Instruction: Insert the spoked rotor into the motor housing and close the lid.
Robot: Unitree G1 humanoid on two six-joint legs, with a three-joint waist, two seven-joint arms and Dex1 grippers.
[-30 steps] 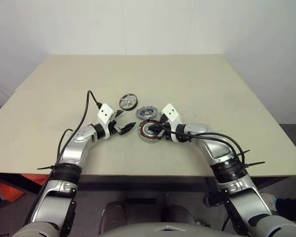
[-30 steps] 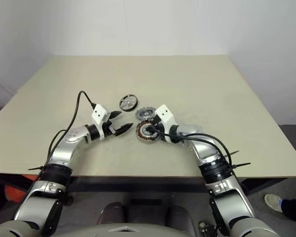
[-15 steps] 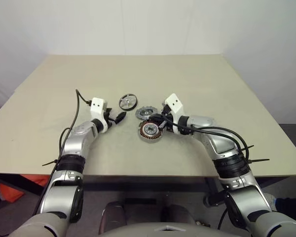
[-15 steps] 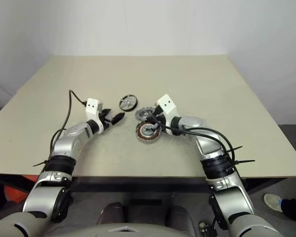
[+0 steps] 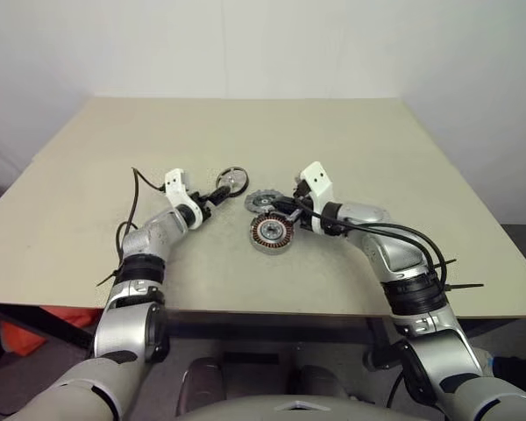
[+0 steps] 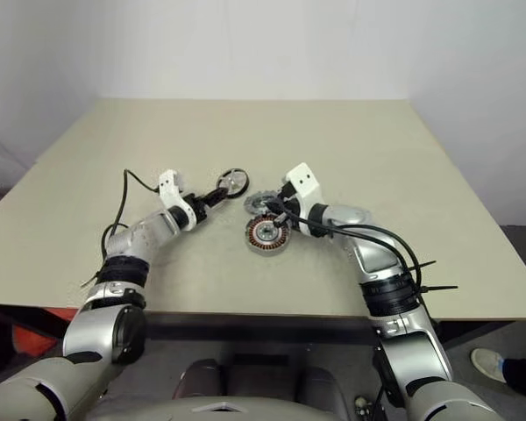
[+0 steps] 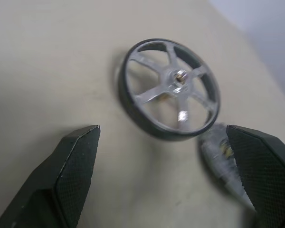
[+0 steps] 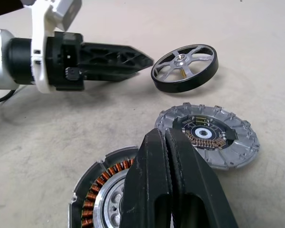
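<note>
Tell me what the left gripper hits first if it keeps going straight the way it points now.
Most likely the spoked rotor. The left gripper is open and aimed at it, with the wheel lying on the table just ahead between the finger lines. Nothing else sits in between, as far as the left wrist view shows.

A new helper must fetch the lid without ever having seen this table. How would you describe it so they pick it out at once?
On the beige table, three round parts lie grouped near the middle, between the robot's two hands. The lid is the middle one, between the spoked rotor and the motor housing. It is a flat, dull grey disc with notched edges and a dark centre, with no open spokes and no copper windings.
</note>
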